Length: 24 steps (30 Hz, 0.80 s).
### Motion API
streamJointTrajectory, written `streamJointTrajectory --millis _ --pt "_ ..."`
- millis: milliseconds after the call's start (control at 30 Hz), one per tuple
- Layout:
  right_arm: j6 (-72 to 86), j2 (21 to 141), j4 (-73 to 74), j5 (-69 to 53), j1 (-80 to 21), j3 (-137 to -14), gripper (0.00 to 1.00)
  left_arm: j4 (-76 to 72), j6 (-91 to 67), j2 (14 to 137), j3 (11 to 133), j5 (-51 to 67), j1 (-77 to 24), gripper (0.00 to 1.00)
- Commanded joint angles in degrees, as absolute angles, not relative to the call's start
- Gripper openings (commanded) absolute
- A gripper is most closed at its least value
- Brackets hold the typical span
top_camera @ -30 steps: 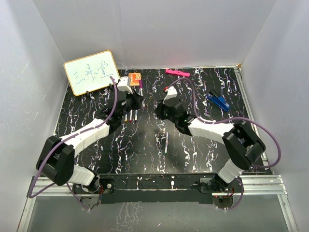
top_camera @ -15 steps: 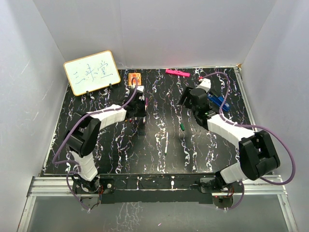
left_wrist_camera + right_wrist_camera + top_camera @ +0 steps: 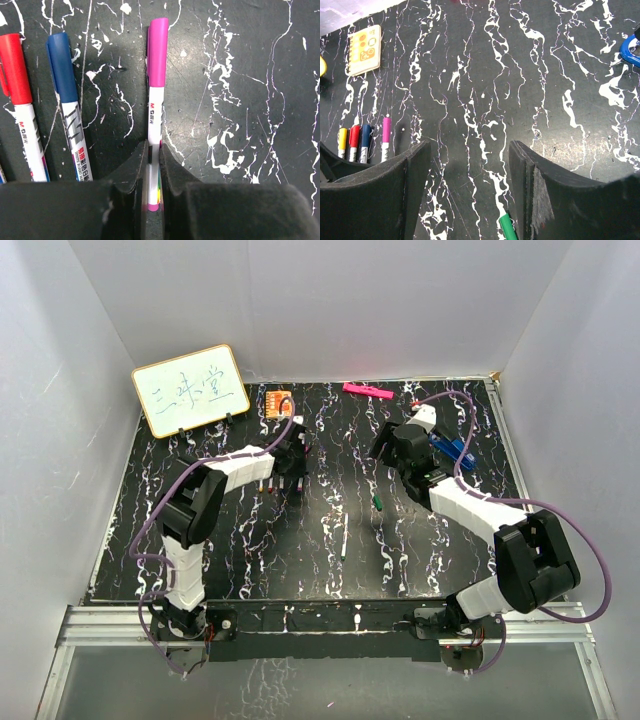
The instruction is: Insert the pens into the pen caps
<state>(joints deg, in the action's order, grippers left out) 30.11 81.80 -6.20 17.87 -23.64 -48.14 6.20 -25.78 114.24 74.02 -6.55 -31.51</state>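
1. Bench: glossy black top with white marble veining.
2. Left gripper: matte black fingers pinched narrow on the barrel of the purple pen, which lies flat on the bench.
3. Purple pen: slim round white barrel with a smooth magenta-purple cap and clip fitted. "M&G" is printed in red on the barrel.
4. Red pen and blue pen: same shape, capped, lying parallel just left of the purple pen. The red one reads "M&G"; the blue one's print is unreadable.
5. Yellow pen: capped, at the outer end of that row.
6. Right gripper: fingers wide apart, holding nothing.
7. Green cap: round plastic, lying on the bench near the right gripper.
8. White pen: thin stick lying alone mid-bench, near the green cap but apart from it.
9. Whiteboard: wood-framed with rounded corners, at the back left, bearing handwritten characters.
10. Orange notebook: small and squarish, with a printed cover.
11. Pink marker: lying at the back edge.
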Motion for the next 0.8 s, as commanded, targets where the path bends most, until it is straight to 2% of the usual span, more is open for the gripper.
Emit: streamJointTrajectory --millis 0,133,200,467,767 --pt "30.23 80.45 -8.78 18.15 -23.8 -47.64 0.61 9.32 -26.62 114.93 75.51 -10.72 -31.59 0.09" --pt "30.23 81.22 -9.04 18.0 -23.81 -47.72 0.62 9.57 -26.71 114.86 75.74 -11.5 -31.64 0.26" --pt "30.23 81.5 -9.05 17.85 -23.77 -47.81 0.62 9.77 -26.78 114.57 75.84 -12.29 -31.62 0.31" --pt "29.88 81.43 -9.22 18.39 -23.79 -47.62 0.63 9.46 -25.94 111.28 76.55 -12.58 -31.64 0.34" --pt "30.66 80.72 -6.02 22.27 -23.81 -46.65 0.63 8.47 -23.58 102.78 72.6 -3.64 -33.98 0.39"
